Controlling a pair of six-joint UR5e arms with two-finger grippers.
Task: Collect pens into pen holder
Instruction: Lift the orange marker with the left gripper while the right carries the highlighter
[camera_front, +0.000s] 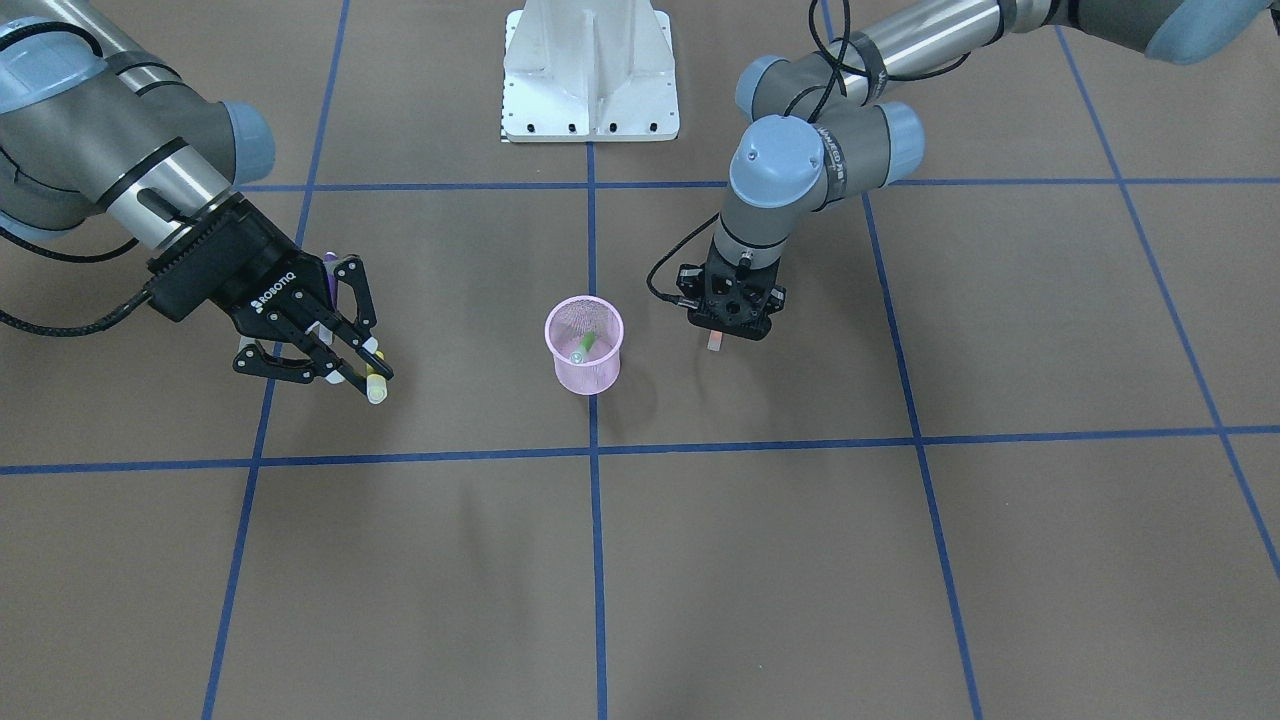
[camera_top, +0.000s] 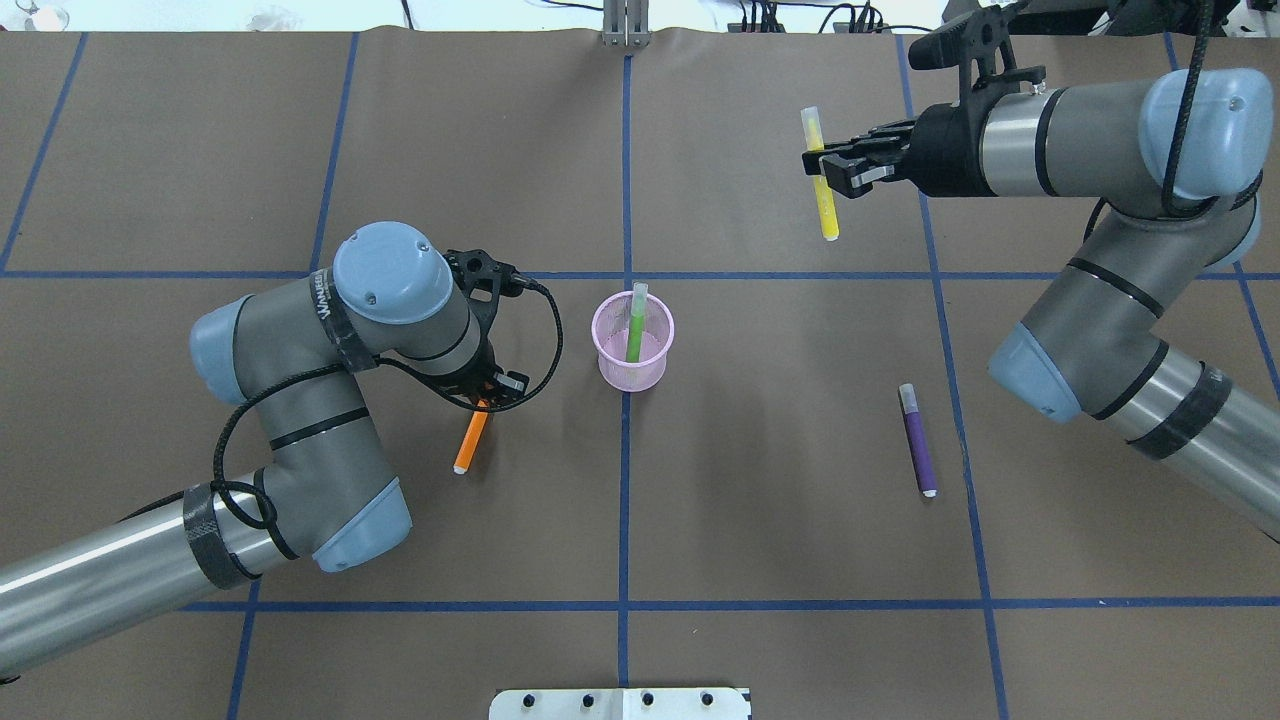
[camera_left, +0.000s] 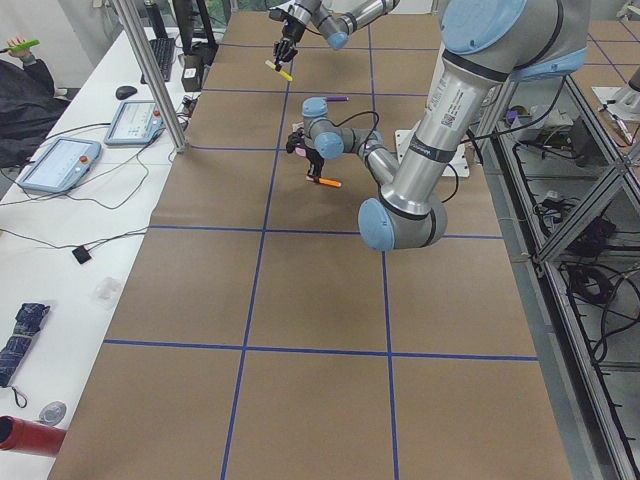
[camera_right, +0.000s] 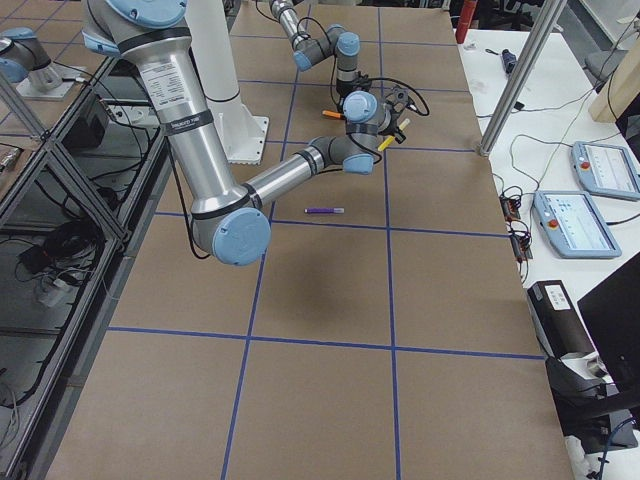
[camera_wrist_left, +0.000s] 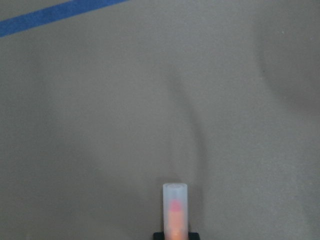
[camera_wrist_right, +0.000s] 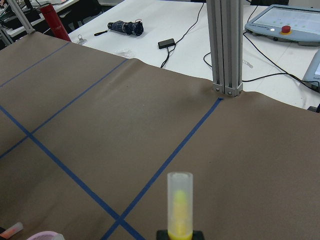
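Overhead: I log the green pen (camera_top: 636, 320) standing in the pink cup (camera_top: 632, 378), centre of the desk (camera_top: 780, 520); purple pen (camera_top: 918, 440) lying at right.
Left wrist: left jaws clamped on the orange pen (camera_wrist_left: 175, 210).
Right wrist: right jaws clamped on the yellow pen (camera_wrist_right: 179, 210).

Either side of the white bolted pedestal (camera_front: 590, 75), left arm (camera_front: 800, 170) and right arm (camera_front: 130, 170) show silver tubes, grey joints, pale blue caps. Black cables (camera_front: 70, 330) trail along them, and the right gripper (camera_front: 362, 376) is black, stamped ROBOTIQ.
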